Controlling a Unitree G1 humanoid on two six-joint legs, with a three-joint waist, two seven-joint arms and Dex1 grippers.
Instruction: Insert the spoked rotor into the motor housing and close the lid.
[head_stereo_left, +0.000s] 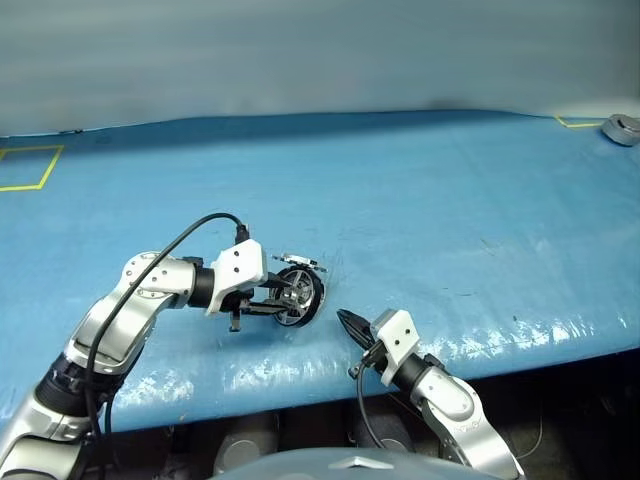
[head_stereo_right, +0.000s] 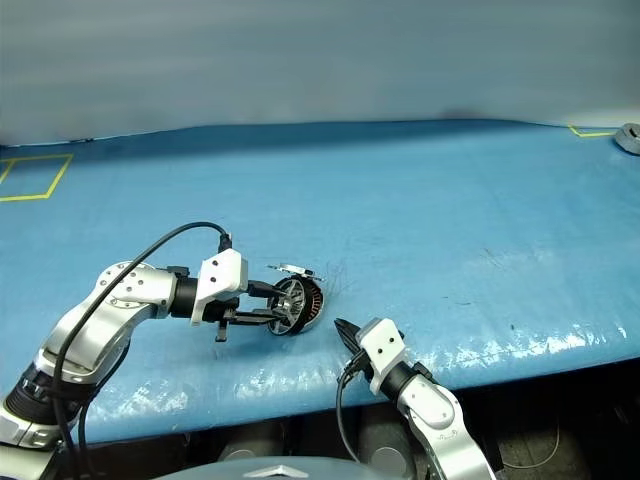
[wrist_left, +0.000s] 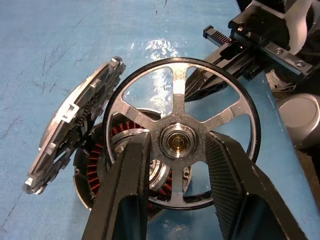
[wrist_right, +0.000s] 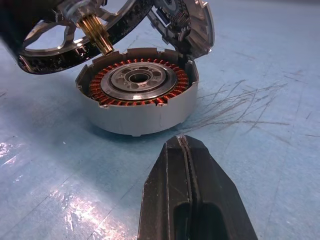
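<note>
Left pincer (wrist_left: 175, 165) grips the black-rimmed silver spoked rotor (wrist_left: 180, 145) by its hub, one black finger (wrist_left: 125, 190) on each side, holding it tilted just above the squat round silver motor housing (wrist_right: 137, 100). Rotor's brass shaft (wrist_right: 95, 35) points down toward the housing's rim, not yet inserted. Housing sits on the blue tabletop (head_stereo_left: 420, 200) near its front edge, copper windings and dark centre exposed. Its round silver hinged lid (wrist_left: 70, 135) stands open at the housing's far side. Right pincer (wrist_right: 187, 165) is closed and empty, near the housing, pointing at it. A small grey round object (head_stereo_left: 621, 128) lies at the tabletop's far right corner.
</note>
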